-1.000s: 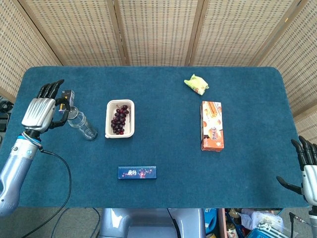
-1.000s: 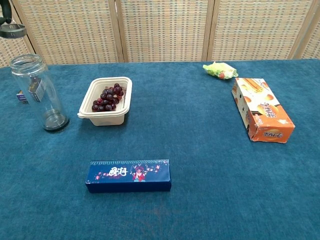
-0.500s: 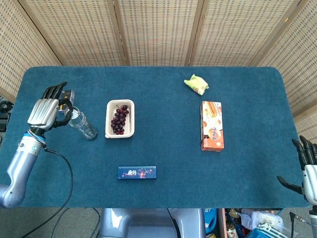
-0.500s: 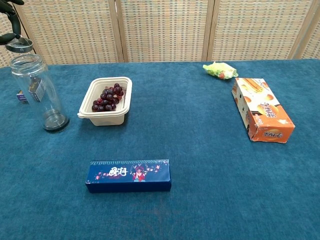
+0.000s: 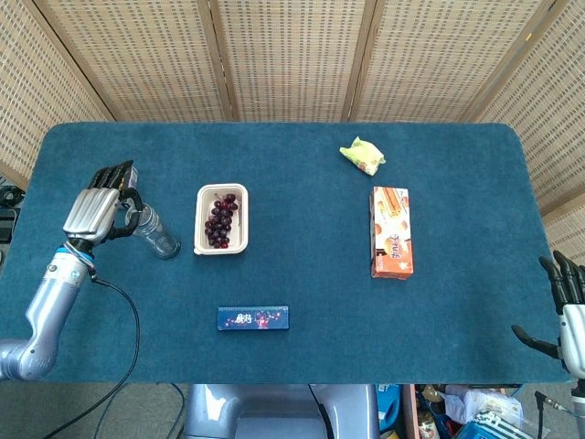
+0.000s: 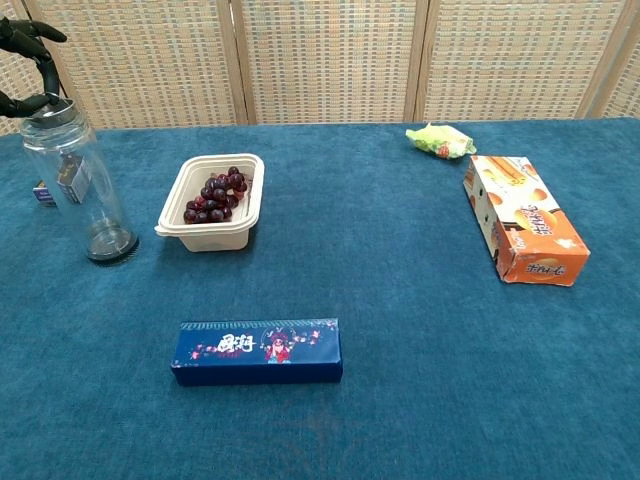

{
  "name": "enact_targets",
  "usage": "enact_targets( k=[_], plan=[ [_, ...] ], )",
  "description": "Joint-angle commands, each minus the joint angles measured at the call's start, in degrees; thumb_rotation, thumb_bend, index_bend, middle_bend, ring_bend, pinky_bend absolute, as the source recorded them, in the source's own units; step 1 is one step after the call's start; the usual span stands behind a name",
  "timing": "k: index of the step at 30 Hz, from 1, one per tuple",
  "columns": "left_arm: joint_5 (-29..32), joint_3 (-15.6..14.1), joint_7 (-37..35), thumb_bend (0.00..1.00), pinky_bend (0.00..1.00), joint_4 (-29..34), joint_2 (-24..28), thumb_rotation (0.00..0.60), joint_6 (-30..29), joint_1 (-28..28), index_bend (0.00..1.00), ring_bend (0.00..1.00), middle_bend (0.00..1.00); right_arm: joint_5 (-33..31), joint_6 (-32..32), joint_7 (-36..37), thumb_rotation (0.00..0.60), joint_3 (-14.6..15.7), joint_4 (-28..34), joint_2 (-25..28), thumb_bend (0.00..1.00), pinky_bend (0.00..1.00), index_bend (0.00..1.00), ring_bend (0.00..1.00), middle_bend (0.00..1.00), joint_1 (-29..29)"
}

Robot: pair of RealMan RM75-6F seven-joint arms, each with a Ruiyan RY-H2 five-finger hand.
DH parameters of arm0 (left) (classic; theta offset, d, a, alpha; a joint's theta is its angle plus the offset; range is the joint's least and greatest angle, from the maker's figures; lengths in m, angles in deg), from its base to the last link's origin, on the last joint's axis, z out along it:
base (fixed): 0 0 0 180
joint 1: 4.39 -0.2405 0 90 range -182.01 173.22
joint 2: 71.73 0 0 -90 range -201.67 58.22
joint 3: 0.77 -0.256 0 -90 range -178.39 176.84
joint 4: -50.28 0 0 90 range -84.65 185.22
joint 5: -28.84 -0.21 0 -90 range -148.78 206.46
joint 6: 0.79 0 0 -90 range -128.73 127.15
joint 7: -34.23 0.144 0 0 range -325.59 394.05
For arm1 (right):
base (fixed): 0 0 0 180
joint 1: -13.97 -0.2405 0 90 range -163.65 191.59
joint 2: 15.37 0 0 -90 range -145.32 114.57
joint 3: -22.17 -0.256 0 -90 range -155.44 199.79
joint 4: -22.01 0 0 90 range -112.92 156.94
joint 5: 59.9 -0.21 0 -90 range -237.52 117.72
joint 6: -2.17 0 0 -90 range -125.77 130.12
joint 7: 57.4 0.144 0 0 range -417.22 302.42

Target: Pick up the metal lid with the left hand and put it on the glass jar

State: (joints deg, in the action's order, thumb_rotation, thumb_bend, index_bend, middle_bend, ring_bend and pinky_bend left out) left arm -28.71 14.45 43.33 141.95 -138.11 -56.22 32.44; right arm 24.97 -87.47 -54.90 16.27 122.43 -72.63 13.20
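Observation:
The clear glass jar stands upright at the table's left side, also seen as the jar in the head view. The dark metal lid sits on the jar's mouth. My left hand is over the jar's top, and its fingers still pinch the lid from above and from the left. At the front right edge of the table, my right hand hangs with its fingers apart and holds nothing.
A beige tray of dark grapes stands just right of the jar. A blue box lies near the front. An orange carton and a green packet lie to the right. A small dark item sits behind the jar.
My left hand has come down and toward the jar, bringing the lid from above the mouth onto it. The right hand has not moved.

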Motion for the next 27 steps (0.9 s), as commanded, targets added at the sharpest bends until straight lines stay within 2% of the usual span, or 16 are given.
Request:
enact_targets(
  k=[1, 15, 16, 17, 18, 19, 21, 22, 27],
  plan=[
    [0.0, -0.1, -0.1, 0.51, 0.0, 0.1, -0.2, 0.6, -0.1, 0.1, 0.6, 0.0, 0.0, 0.0, 0.0, 0.1, 0.6, 0.0, 0.0, 0.0, 0.0, 0.0, 0.0, 0.0, 0.0, 0.0],
    [1.8, -1.2, 3.3, 0.51, 0.0, 0.9, 0.2, 0.6, -1.8, 0.2, 0.6, 0.0, 0.0, 0.2, -0.3, 0.4, 0.6, 0.0, 0.1, 0.2, 0.0, 0.0, 0.0, 0.0, 0.0, 0.2],
    [1.9, -1.2, 3.3, 0.51, 0.0, 1.0, 0.2, 0.6, -1.8, 0.2, 0.58, 0.0, 0.0, 0.2, -0.3, 0.4, 0.6, 0.0, 0.1, 0.2, 0.0, 0.0, 0.0, 0.0, 0.0, 0.2],
    [2.0, -1.2, 3.3, 0.51, 0.0, 1.0, 0.2, 0.6, -1.8, 0.2, 0.53, 0.0, 0.0, 0.2, -0.3, 0.5, 0.6, 0.0, 0.0, 0.2, 0.0, 0.0, 0.0, 0.0, 0.0, 0.2],
    [2.1, -1.2, 3.2, 0.51, 0.0, 1.0, 0.3, 0.6, -1.7, 0.2, 0.42, 0.0, 0.0, 0.2, -0.3, 0.5, 0.6, 0.0, 0.1, 0.2, 0.0, 0.0, 0.0, 0.0, 0.0, 0.2],
    [2.2, -1.3, 3.3, 0.51, 0.0, 1.0, 0.4, 0.6, -1.5, 0.3, 0.26, 0.0, 0.0, 0.2, -0.3, 0.4, 0.6, 0.0, 0.1, 0.2, 0.0, 0.0, 0.0, 0.0, 0.0, 0.2],
    [2.4, -1.2, 3.2, 0.51, 0.0, 1.2, 0.5, 0.6, -1.4, 0.3, 0.06, 0.0, 0.0, 0.2, -0.3, 0.4, 0.6, 0.0, 0.1, 0.2, 0.0, 0.0, 0.0, 0.0, 0.0, 0.2],
    [2.4, -1.2, 3.1, 0.51, 0.0, 1.2, 0.6, 0.6, -1.5, 0.3, 0.01, 0.0, 0.0, 0.2, -0.3, 0.4, 0.6, 0.0, 0.1, 0.2, 0.0, 0.0, 0.0, 0.0, 0.0, 0.2],
    [1.3, -1.2, 2.3, 0.49, 0.0, 1.5, 0.9, 0.6, -2.0, 0.1, 0.0, 0.0, 0.0, 0.2, -0.3, 0.3, 0.6, 0.0, 0.2, 0.2, 0.0, 0.0, 0.0, 0.0, 0.0, 0.1]
  ],
)
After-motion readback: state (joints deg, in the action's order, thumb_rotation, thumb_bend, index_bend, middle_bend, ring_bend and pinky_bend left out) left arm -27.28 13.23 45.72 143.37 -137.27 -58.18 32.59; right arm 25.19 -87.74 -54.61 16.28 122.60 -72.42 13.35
